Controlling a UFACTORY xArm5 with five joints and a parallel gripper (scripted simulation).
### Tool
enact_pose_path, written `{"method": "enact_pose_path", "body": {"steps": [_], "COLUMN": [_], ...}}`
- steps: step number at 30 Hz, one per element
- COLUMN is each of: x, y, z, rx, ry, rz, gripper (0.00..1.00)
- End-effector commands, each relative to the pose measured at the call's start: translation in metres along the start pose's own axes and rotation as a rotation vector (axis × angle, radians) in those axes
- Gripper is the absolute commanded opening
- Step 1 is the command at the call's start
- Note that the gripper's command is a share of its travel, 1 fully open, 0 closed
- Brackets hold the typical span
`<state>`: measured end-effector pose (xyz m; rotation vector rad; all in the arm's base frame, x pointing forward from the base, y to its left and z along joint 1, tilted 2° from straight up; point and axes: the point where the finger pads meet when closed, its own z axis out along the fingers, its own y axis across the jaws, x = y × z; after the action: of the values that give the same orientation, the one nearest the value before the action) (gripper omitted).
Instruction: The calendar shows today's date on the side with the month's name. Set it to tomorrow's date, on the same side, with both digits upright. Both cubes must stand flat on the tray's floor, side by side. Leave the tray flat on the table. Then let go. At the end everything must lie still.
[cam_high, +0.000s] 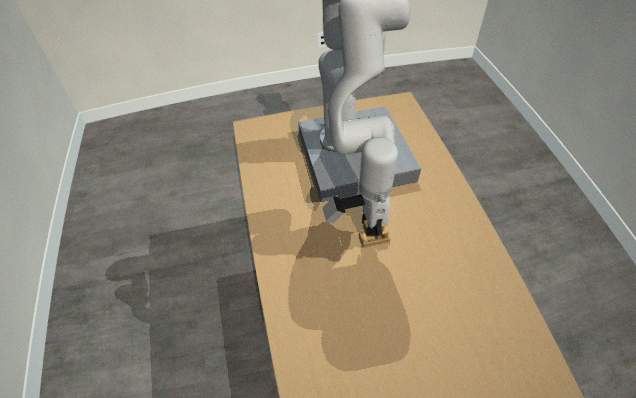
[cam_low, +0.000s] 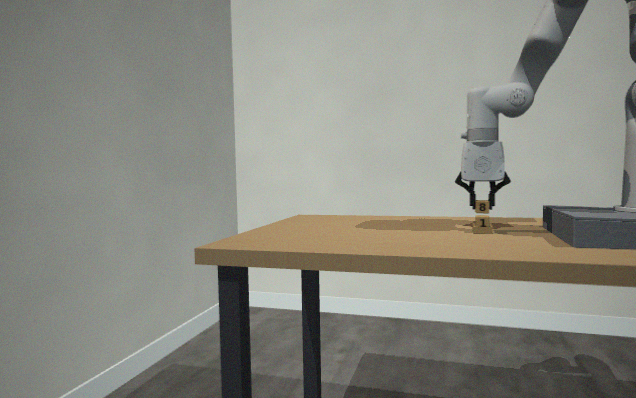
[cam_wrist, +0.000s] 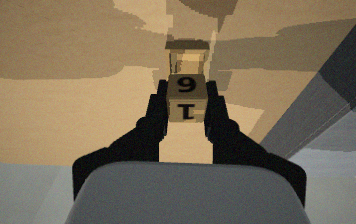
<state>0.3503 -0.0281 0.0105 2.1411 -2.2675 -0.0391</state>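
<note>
"Jaws?"
"Gripper (cam_high: 375, 231) (cam_low: 482, 205) (cam_wrist: 186, 92) is pinching a cube (cam_low: 482, 207) (cam_wrist: 186, 86), one finger each side. Points down."
"Digits on it?"
"8 upright in exterior. Wrist shows two other faces: a 1, upside down there, and a 6 or 9, can't tell which."
"Where's it sit?"
"Off the tray (cam_high: 375, 242) (cam_low: 482, 230) (cam_wrist: 187, 45), just above the other cube (cam_low: 482, 222), thin gap between them in exterior."
"Other cube?"
"Low at the tray, 1 facing out, upright. Its underside is hidden, can't tell if it's flat on the tray floor."
"Tray?"
"On the table (cam_high: 450, 300) (cam_low: 350, 237) (cam_wrist: 75, 115), near the grey base (cam_high: 410, 175) (cam_low: 600, 235) (cam_wrist: 340, 110), apart from it."
"Side by side, then?"
"No, one cube's up in the grip. Month name not readable."
</note>
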Motion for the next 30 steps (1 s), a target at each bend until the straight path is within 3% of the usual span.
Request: {"method": "enact_pose_path", "body": {"steps": [1,30], "x": [0.000,-0.001], "y": [-0.001,-0.001], "z": [0.000,0.020], "rx": [0.003,0.003], "ry": [0.000,0.000], "rz": [0.000,0.000], "gripper": [0.29,0.29]}}
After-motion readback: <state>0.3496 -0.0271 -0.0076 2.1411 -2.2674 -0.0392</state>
